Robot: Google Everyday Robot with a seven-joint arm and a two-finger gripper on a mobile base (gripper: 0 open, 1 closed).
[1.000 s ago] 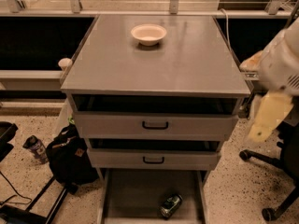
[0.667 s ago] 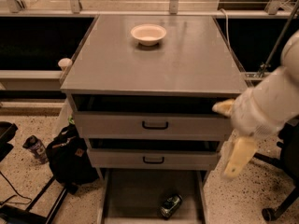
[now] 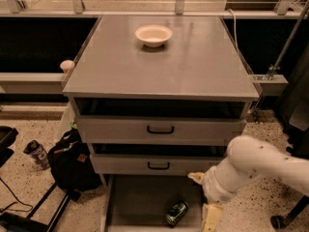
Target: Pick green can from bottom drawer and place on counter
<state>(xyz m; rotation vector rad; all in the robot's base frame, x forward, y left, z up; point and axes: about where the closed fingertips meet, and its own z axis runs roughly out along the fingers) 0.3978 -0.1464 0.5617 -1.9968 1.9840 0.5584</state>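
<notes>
The pale cream gripper (image 3: 211, 220) on the white arm hangs just right of the small dark green shiny metal can (image 3: 176, 212), not touching it. It is wide open. The green can lies on its side on the floor of the wide, shallow grey bottom drawer (image 3: 137, 202), which stands open. The can is probably light, thin-walled and slick, and it may roll, so grip across its round middle. Well beyond the can, higher up, lies the flat matte grey counter (image 3: 193, 71).

Dark green can (image 3: 176, 212), grey drawer (image 3: 140, 202); cream jaws beside can
</notes>
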